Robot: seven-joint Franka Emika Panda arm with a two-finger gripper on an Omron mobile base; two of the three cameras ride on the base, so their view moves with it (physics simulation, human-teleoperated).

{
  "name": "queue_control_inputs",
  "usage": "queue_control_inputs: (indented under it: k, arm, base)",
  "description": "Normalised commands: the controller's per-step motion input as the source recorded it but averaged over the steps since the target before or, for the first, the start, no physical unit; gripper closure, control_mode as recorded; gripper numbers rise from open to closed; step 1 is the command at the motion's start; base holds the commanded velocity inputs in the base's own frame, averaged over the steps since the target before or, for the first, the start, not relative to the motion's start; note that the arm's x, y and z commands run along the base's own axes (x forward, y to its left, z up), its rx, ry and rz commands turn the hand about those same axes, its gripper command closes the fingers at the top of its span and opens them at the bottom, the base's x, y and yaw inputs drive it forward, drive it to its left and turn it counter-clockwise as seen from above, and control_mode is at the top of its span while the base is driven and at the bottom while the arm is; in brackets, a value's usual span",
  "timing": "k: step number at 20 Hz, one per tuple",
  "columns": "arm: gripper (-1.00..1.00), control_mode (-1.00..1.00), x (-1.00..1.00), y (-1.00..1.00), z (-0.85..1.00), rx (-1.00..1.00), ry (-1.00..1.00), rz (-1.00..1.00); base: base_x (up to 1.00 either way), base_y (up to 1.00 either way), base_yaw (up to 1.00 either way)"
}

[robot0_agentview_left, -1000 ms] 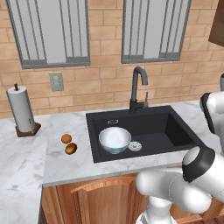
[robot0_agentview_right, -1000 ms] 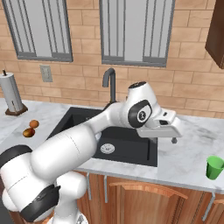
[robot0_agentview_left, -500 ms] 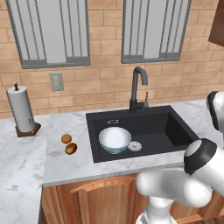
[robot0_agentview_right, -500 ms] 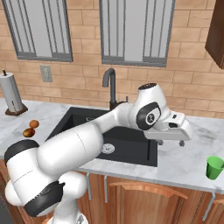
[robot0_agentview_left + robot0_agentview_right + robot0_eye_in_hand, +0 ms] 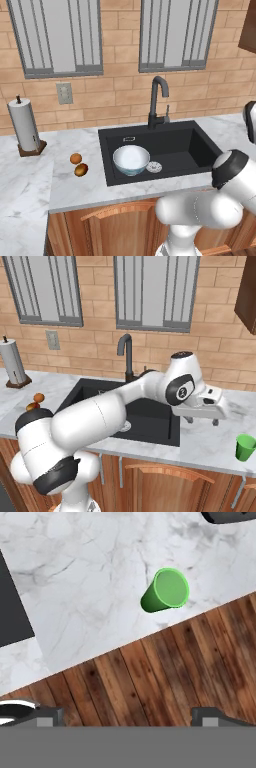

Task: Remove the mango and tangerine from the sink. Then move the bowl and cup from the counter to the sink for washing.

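The pale bowl (image 5: 131,159) sits inside the black sink (image 5: 192,145), beside the silver drain. On the counter (image 5: 85,187) left of the sink lie the orange tangerine (image 5: 75,158) and, just in front of it, the brownish mango (image 5: 81,170). A green cup (image 5: 245,447) stands upright on the marble near the front edge, well right of the sink. My gripper (image 5: 202,420) hangs open over the counter between sink and cup, holding nothing. In the hand view the cup (image 5: 165,592) lies ahead of the gripper (image 5: 127,717), slightly to the right.
A black gooseneck tap (image 5: 157,100) rises behind the sink. A paper towel roll (image 5: 25,127) stands at the far left against the brick wall. The hand view takes in the counter's front edge and the wooden floor (image 5: 165,672) below.
The arm has swung to the right, carrying the open gripper from the sink's right rim out over the counter toward the cup. Bowl and fruits have not moved.
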Motion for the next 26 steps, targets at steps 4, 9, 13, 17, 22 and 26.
queue_control_inputs:
  k: [4, 9, 13, 17, 22, 26]
  arm:
    - [-1.00, -1.00, 0.00, -0.09, -0.01, 0.13, 0.03, 0.00]
    - [-1.00, -1.00, 0.00, -0.10, -0.04, 0.10, 0.02, 0.00]
    - [-1.00, -1.00, 0.00, -0.10, -0.07, 0.02, 0.00, 0.00]
    - [-1.00, -1.00, 0.00, -0.14, -0.09, 0.00, 0.00, 0.00]
    - [-1.00, -1.00, 0.00, -0.12, -0.16, 0.00, 0.00, 0.00]
    - [-1.00, -1.00, 0.01, -0.02, -0.18, 0.01, 0.00, 0.00]
  base:
    - [0.00, 0.00, 0.00]
    - [0.00, 0.00, 0.00]
    - [0.00, 0.00, 0.00]
    - [0.00, 0.00, 0.00]
    - [0.00, 0.00, 0.00]
    - [0.00, 0.00, 0.00]
